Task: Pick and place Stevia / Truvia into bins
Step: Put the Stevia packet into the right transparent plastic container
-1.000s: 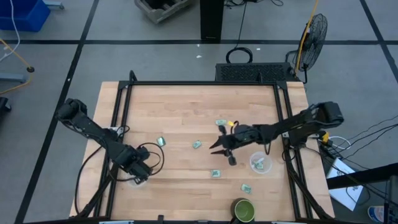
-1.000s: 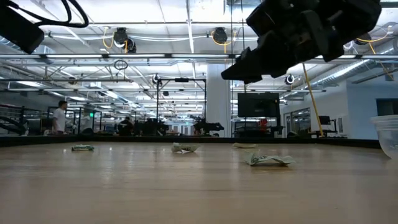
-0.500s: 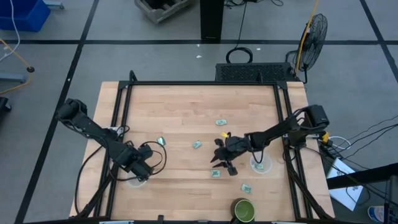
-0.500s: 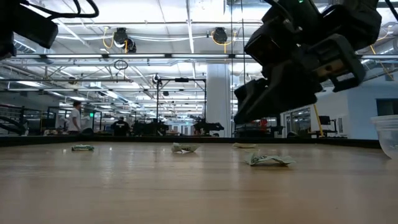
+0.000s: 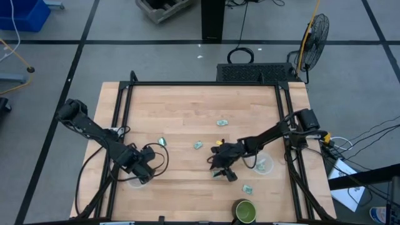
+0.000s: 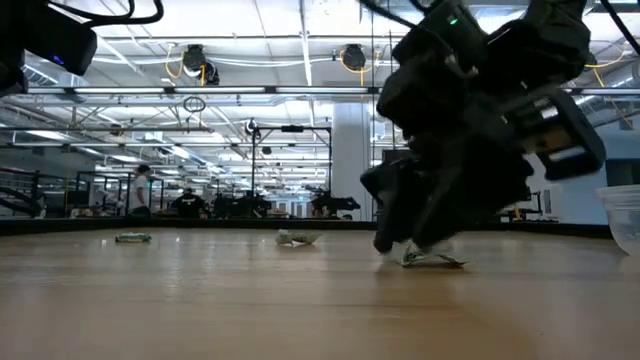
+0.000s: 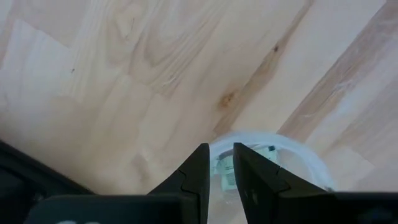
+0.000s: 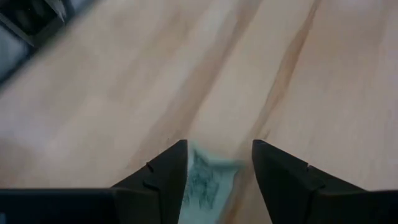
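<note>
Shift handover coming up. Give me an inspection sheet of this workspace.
Surface: pale wooden table, black frame.
Job's things: five loose pale green paper packets; clear plastic cup right; second clear cup holding packets.
Clutter: dark green round cup.
Grippers: right gripper open, straddling a packet; left gripper slightly open over the second cup.
Cables: black loops at left arm.
Surroundings: fan, blue bin.

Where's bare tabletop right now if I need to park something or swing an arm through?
The far half of the table, between the frame rails and the farthest packet, is bare. The near middle strip, between the left gripper and the right gripper, is bare too. It's crowded around the right cup and green cup.
</note>
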`<state>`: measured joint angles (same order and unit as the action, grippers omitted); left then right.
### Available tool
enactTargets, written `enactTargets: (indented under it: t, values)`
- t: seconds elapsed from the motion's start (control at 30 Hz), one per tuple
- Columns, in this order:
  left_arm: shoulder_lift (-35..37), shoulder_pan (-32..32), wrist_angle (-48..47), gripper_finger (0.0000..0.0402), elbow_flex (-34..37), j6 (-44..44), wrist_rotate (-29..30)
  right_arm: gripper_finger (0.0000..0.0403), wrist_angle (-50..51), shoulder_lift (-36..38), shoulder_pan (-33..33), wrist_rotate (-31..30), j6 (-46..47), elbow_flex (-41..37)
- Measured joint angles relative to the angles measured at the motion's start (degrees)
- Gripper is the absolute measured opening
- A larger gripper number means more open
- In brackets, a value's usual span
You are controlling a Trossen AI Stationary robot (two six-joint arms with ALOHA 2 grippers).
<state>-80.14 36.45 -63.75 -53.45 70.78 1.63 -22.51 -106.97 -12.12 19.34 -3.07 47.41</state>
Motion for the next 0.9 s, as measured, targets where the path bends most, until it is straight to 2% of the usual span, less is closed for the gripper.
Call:
enactTargets:
  t: [0.17, 0.3, 0.5, 0.7, 0.9]
  values:
    - [-0.02, 0.00, 2.09, 0.0077, 0.00, 0.00, 0.00, 0.0169, 5.42, -0.27, 0.00, -0.27, -4.65, 2.13]
    - [-0.02, 0.00, 3.15, 0.0077, 0.00, -0.04, 0.01, 0.0161, 4.69, 0.54, 0.27, -2.95, -6.01, 2.09]
    - [-0.02, 0.00, 4.02, 0.0077, 0.00, -0.04, 0.02, 0.0143, 3.89, -0.41, 0.85, -3.02, -5.07, 2.09]
    - [-0.02, 0.00, 4.04, 0.0076, 0.00, -0.04, 0.04, 0.0110, 2.82, -2.17, 0.92, -2.83, -5.19, 2.16]
    - [-0.02, 0.00, 4.04, 0.0077, 0.00, -0.04, 0.04, 0.0059, 1.78, -1.48, 0.90, -3.05, -6.29, 2.07]
